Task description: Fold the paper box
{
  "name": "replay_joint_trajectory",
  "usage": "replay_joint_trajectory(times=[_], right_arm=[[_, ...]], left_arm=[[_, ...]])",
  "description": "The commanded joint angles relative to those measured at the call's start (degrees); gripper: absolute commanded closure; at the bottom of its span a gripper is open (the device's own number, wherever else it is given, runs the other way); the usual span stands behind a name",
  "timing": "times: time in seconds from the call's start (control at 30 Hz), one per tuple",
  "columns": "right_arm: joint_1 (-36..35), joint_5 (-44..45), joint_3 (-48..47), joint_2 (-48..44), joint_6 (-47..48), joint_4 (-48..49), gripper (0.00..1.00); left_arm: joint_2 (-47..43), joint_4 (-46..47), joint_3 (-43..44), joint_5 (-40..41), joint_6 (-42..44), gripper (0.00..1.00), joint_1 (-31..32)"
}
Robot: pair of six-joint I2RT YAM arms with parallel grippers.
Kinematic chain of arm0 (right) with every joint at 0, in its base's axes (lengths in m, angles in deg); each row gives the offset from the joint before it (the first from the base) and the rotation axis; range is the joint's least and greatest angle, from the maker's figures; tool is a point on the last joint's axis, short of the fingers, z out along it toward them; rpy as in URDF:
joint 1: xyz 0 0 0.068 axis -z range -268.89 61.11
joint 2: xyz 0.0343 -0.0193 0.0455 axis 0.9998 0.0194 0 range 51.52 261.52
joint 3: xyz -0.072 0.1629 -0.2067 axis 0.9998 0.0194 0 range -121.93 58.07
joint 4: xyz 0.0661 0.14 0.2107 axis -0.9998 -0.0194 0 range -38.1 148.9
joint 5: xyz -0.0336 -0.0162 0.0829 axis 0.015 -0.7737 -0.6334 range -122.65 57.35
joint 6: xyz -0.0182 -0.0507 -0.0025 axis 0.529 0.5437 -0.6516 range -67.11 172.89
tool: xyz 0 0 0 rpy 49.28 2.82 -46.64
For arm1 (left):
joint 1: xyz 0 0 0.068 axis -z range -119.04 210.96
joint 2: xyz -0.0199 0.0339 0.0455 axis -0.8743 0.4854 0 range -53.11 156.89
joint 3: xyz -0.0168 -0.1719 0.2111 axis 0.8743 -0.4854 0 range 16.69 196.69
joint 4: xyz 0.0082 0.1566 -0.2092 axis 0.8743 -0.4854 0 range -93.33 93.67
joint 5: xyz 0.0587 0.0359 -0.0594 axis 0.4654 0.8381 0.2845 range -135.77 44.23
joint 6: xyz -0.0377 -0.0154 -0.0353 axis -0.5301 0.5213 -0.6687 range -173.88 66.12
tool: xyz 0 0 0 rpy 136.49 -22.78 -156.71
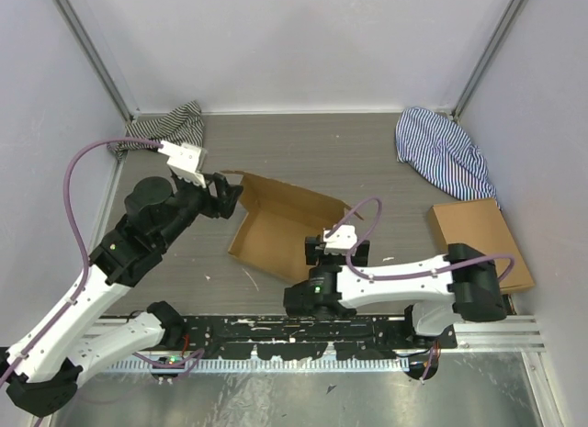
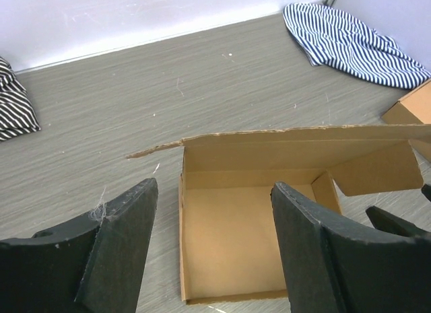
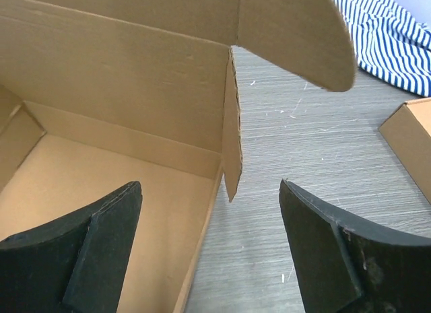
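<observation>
Overhead view: the paper box (image 1: 280,227) sits mid-frame on the grey table (image 1: 303,151), a shallow open tray with one tall panel standing along its upper edge. My left gripper (image 1: 225,193) is at the box's upper-left corner with its fingers spread wide and nothing between them. On the left wrist view the pads sit short of the cardboard, the tray's left wall showing in the gap beyond them. The right gripper (image 1: 338,257) is at the box's right end, also wide open. On its wrist view the upright end of the tall panel stands in the gap and touches neither pad.

There's a broad bare stretch across the top of the overhead frame, between the black-striped cloth (image 1: 175,126) at upper left and the blue-striped cloth (image 1: 441,151) at upper right. A narrower strip runs between the box and the brown cardboard piece (image 1: 478,239) at right. The box's lower edge lies near the arm bases, so it's tight there.

The right wrist covers the box's lower-right corner from above, so I can't read that corner. On the left wrist view the right finger hides part of the tray floor. On the right wrist view the box runs off the left and top edges, a rounded flap overhangs at the top, and the cardboard piece is cut off at the right.
</observation>
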Motion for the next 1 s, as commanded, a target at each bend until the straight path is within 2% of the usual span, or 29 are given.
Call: replay_joint_trajectory(times=[0.0, 0.2, 0.37, 0.47, 0.6, 0.63, 0.7, 0.73, 0.83, 0.93, 0.97], right_arm=[[-4.56, -0.27, -4.13, -7.32, 9.57, -0.55, 0.12], [-9.62, -7.67, -11.74, -13.51, 34.65, 4.56, 0.12], [-9.62, -19.27, -15.44, -28.58, 61.12, 23.81, 0.16], [-9.62, -20.33, -20.78, -34.17, 67.62, 27.83, 0.31], [-8.89, -13.95, -29.76, -32.05, 76.77, 28.17, 0.66], [-7.45, -13.73, -32.43, -30.28, 79.22, 28.16, 0.72], [-1.37, -17.26, -37.07, -26.43, 85.37, 30.23, 0.77], [5.38, -23.24, -40.0, -24.31, 88.52, 31.23, 0.78], [31.8, -54.14, -46.32, -17.51, 93.77, 35.06, 0.77], [52.01, -76.45, -52.83, -5.55, 93.14, 35.11, 0.73], [57.48, -82.51, -55.02, -1.9, 91.75, 35.1, 0.68]], left_arm=[[-0.19, 3.77, 1.56, -0.39, 1.11, 0.23, 0.18], [5.86, 5.22, 6.11, -6.74, 6.35, 0.14, 0.14], [12.04, 6.06, 11.25, -16.25, 13.83, 0.13, 0.16], [13.77, 6.47, 13.18, -21.17, 17.65, 0.13, 0.15], [16.7, 7.1, 14.62, -27.16, 21.19, 0.07, 0.14], [17.79, 6.9, 15.37, -27.96, 21.61, 0.07, 0.17], [19.95, 6.44, 16.58, -29.44, 22.57, 0.07, 0.21], [21.03, 6.21, 17.13, -30.0, 22.94, 0.07, 0.19], [23.19, 6.06, 18.41, -30.86, 23.61, 0.07, 0.27], [24.2, 5.42, 19.62, -31.56, 24.3, 0.06, 0.29], [24.55, 4.3, 20.35, -31.87, 24.64, 0.06, 0.35]])
